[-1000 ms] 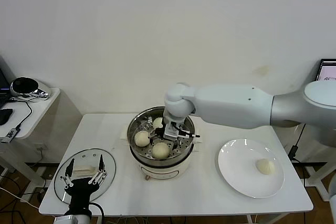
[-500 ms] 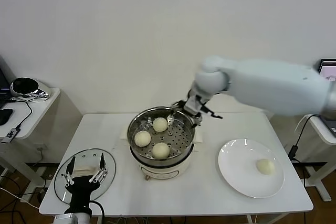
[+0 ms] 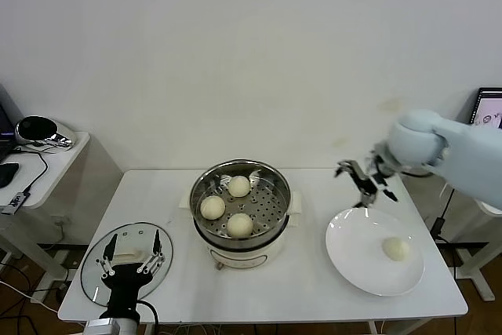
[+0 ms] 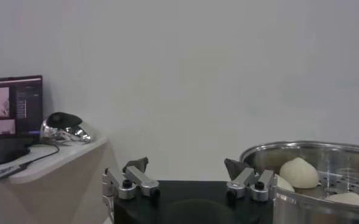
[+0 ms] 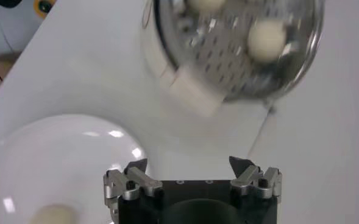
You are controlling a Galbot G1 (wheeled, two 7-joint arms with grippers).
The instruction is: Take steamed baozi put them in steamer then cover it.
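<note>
Right gripper (image 3: 363, 180) empty, jaws apart, above the plate's (image 3: 345, 260) far rim; last baozi (image 3: 396, 249) sits nearer the robot, right arm closest. Left gripper (image 3: 128, 263) apart, idle over the cover (image 3: 92, 272).

Head camera overhead, wrist cameras close — steamer (image 3: 240, 205) in all.

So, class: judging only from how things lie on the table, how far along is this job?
Done: three baozi sit in the steamer. In hand: the right pincer, open and empty, hangs above the plate, where the last baozi lies. Left: move that bun, then fit the cover, which lies flat under the open left pincer.
</note>
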